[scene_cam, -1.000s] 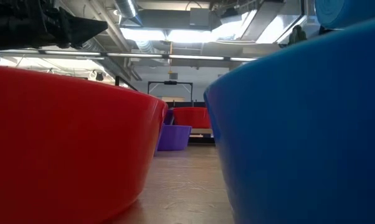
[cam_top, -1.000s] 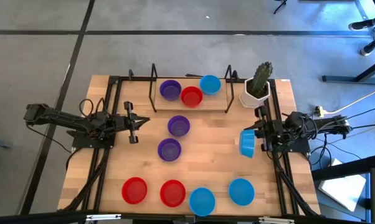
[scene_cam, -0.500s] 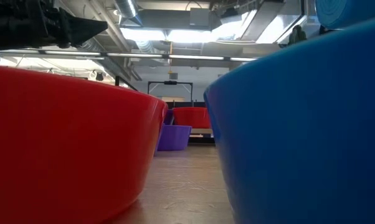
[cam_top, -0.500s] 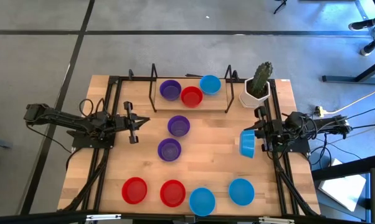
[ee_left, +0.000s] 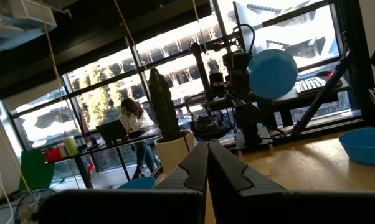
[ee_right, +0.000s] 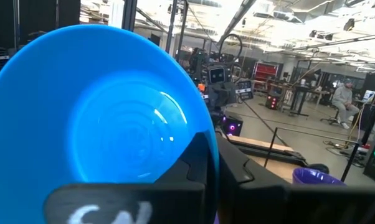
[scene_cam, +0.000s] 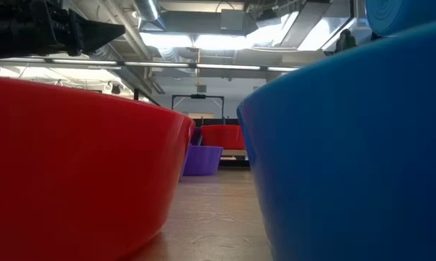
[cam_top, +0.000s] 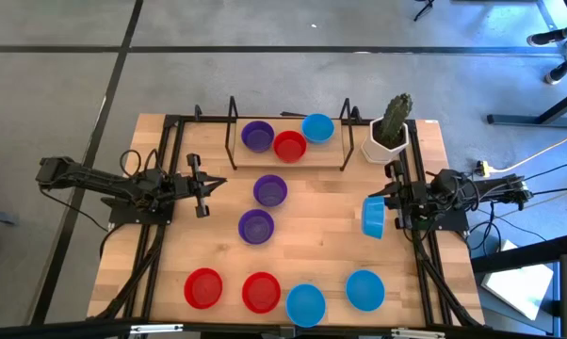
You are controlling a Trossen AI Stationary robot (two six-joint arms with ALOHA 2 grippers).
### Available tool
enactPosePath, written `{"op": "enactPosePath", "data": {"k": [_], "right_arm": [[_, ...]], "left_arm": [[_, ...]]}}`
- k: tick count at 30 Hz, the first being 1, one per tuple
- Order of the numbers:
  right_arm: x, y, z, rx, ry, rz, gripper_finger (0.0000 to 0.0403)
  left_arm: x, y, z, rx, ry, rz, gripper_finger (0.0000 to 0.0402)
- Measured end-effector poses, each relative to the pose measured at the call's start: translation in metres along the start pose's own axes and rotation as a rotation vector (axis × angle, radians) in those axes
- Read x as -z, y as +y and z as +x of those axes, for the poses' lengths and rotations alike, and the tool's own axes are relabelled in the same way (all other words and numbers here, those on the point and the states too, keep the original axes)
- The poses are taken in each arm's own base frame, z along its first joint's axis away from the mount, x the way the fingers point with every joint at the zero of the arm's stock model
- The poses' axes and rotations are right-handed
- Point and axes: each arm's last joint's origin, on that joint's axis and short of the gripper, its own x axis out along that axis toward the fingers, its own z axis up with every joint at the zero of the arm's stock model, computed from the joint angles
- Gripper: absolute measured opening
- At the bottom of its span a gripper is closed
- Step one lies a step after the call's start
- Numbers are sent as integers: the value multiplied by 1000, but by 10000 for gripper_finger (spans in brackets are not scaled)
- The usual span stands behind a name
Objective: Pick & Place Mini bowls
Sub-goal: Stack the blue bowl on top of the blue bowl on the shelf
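My right gripper is shut on a light blue mini bowl above the table's right side; from the left wrist view the bowl's underside shows in the air. My left gripper waits shut over the left side, touching nothing. A purple, a red and a blue bowl sit on the far rack. Two purple bowls rest mid-table. Two red and two blue bowls stand along the near edge. My right gripper pinches the blue bowl by its rim, one finger inside the hollow and the other outside. The fingers come level from the table's right side. The bowl is lifted clear and stands on edge, its opening facing the right arm.
A white pot with a green cactus stands at the far right corner, just beyond the right arm. The black wire rack spans the far middle. In the low view a red bowl and a blue bowl fill the foreground. Bare wood lies between the middle bowls and the right arm.
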Motion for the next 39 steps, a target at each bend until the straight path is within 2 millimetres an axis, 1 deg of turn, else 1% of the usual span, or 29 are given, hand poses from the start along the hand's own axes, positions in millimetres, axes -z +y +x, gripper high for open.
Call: {"op": "enactPosePath", "data": {"k": [4,16,23,26,28,30,32,34,36,39], "right_arm": [[1,-1,0,51,15,2,6],[1,-2,0,77,20,-4,6],[-6,-3,0,86,-50,0,9],[-6,-2,0,49,-60,-29,9],[-8,-2,0,41,-72,-42,10],[-15,-4,-1,46,-92,-47,10],[-21,-4,-2,37,-117,-11,11],[-20,-3,-2,-22,-121,21,11],[-14,1,0,-89,-99,26,11],[-10,2,1,-121,-85,47,11]], "left_arm": [[0,0,0,-1,-2,-5,7],[-1,0,0,-4,-11,-13,6],[-10,4,-1,-33,-104,-40,5],[-11,4,-1,-38,-115,-39,3],[-13,5,-1,-50,-130,-7,2],[-15,6,-1,-63,-153,44,3],[-19,8,-2,-75,-196,68,6],[-21,8,-2,-56,-226,43,7],[-21,6,-2,-16,-235,-1,8],[-22,5,-2,37,-253,-32,6]]}}
